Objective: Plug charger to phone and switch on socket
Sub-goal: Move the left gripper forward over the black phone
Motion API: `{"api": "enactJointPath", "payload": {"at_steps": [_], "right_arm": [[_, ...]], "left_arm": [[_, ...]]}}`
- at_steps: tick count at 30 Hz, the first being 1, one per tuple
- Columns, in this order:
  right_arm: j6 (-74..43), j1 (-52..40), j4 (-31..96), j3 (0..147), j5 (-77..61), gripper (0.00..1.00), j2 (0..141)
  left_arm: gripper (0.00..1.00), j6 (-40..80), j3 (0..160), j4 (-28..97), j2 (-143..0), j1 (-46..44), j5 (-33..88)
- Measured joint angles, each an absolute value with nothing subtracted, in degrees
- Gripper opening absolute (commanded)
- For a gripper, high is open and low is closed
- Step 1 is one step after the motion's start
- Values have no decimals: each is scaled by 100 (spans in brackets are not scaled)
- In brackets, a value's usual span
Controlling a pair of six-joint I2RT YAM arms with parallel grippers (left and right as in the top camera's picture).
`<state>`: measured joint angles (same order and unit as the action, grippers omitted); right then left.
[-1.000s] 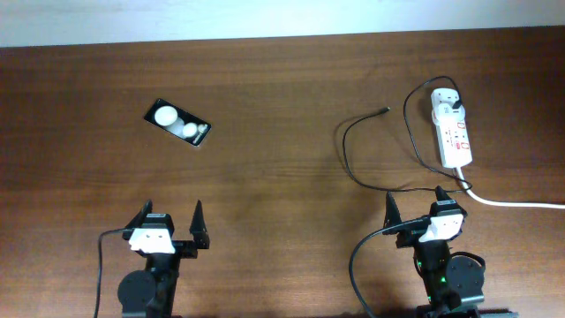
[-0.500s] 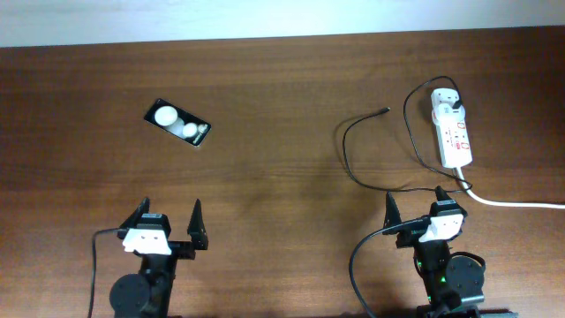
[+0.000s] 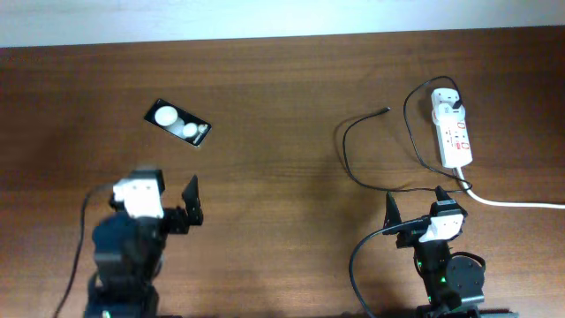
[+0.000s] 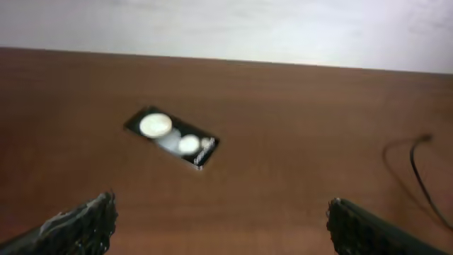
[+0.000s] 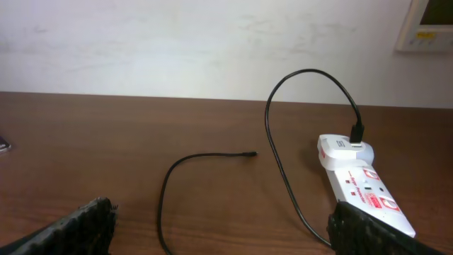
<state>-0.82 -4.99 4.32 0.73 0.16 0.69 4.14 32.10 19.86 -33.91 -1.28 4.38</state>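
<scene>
Left pincer [image 4: 221, 208] hangs over the surface [image 3: 282, 79], its jaws wide apart and nothing between them. Ahead of it, a touch to its left and well apart, the phone [image 4: 172, 137] lies flat and at a slant, with bright white discs pictured on its glossy face. Only bare wood lies between pincer and phone.

Over to the right pincer [image 5: 221, 211]: it is spread wide too and grips nothing. Just in front of its fingers the charger [image 3: 338, 143] curls across the wood in a loose loop, the nearest thing in its way. The charger's connector tip [image 5: 253, 153] rests free on the surface farther ahead. Ahead and to this pincer's right lies the socket [image 5: 364, 193], with the black plug [image 5: 356, 132] seated in its far end. The thick white cord [image 3: 512, 203] trails away from the socket's near end, off to the right.
</scene>
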Motion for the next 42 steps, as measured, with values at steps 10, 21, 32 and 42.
{"api": "enactJointPath", "payload": {"at_steps": [10, 21, 32, 42], "right_arm": [[-80, -499, 432, 73, 14, 99, 78], [-82, -499, 432, 73, 16, 99, 80], [-80, -499, 434, 73, 16, 99, 73], [-80, -499, 432, 73, 14, 99, 73]], "left_arm": [[99, 252, 6392, 4545, -6687, -128, 694], [99, 1485, 6897, 5041, -7050, -128, -25], [99, 3395, 10132, 6751, -9797, -128, -777], [99, 4418, 11124, 6753, -11972, 318, -62]]}}
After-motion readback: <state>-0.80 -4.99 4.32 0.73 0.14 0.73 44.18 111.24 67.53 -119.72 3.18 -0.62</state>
